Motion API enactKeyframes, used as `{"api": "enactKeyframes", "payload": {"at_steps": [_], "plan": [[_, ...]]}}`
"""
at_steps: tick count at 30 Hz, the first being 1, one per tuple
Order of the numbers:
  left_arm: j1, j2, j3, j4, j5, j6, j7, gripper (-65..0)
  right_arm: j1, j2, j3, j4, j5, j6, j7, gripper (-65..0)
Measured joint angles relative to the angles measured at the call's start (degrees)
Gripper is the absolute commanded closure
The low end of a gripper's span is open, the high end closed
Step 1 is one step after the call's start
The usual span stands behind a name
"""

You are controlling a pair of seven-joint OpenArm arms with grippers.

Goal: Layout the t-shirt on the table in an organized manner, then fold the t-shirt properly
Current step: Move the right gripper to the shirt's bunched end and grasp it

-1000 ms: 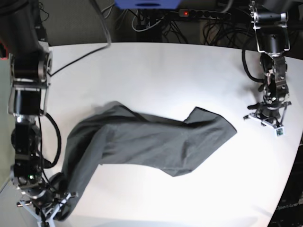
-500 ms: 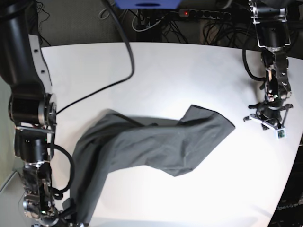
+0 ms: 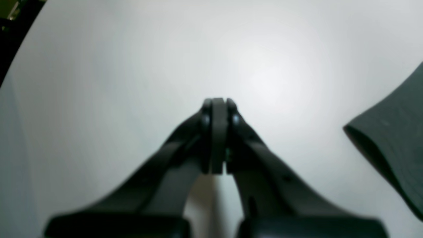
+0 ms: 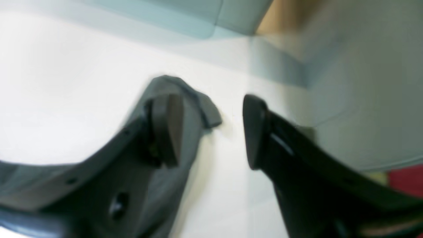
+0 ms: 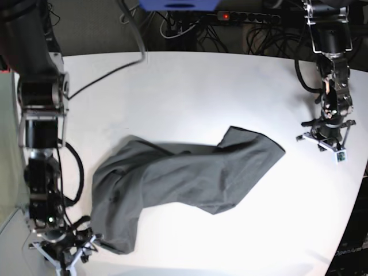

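Observation:
The dark grey t-shirt (image 5: 190,178) lies crumpled in a long diagonal band on the white table (image 5: 190,86), running from the front left up to the right. In the base view my right gripper (image 5: 68,253) sits at the table's front left corner, just beside the shirt's lower end. The right wrist view shows my right gripper (image 4: 211,129) open, with a corner of the t-shirt (image 4: 198,102) loose against the left finger (image 4: 165,129). My left gripper (image 3: 216,105) is shut on nothing above bare table (image 3: 115,66), and an edge of the t-shirt (image 3: 396,138) lies to its right. In the base view the left gripper (image 5: 326,141) is near the table's right side.
Beyond the table's far edge lie a power strip (image 5: 247,16) and tangled cables. The table's curved edge (image 5: 348,224) runs down the right side. A red thing (image 4: 406,178) shows past the table edge in the right wrist view.
My right gripper has opened and let go of the shirt's lower end, which it had been holding at the front left. That end now rests on the table. The left arm hardly moved.

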Motion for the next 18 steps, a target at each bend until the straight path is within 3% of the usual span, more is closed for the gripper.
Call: {"api": "enactKeyframes", "payload": {"at_steps": [4, 8, 14, 18], "plan": [[-0.02, -0.07, -0.04, -0.02, -0.2, -0.04, -0.33, -0.2, -18.86, 0.96, -0.85, 25.14, 0.37, 0.63, -2.95, -30.2], [-0.04, -0.11, -0.15, -0.22, -0.26, 0.0, -0.42, -0.2, -33.9, 0.28, -1.14, 38.93, 1.11, 1.36, -3.1, -30.2], [-0.39, 0.07, -0.07, -0.04, -0.33, -0.2, -0.61, -0.2, -43.1, -2.01, -0.96, 39.76, 0.85, 0.9, -3.3, -30.2], [-0.39, 0.04, -0.02, -0.04, -0.26, 0.02, -0.37, -0.2, -43.78, -3.45, -3.98, 36.35, 0.61, 0.5, -2.43, -30.2]]}}
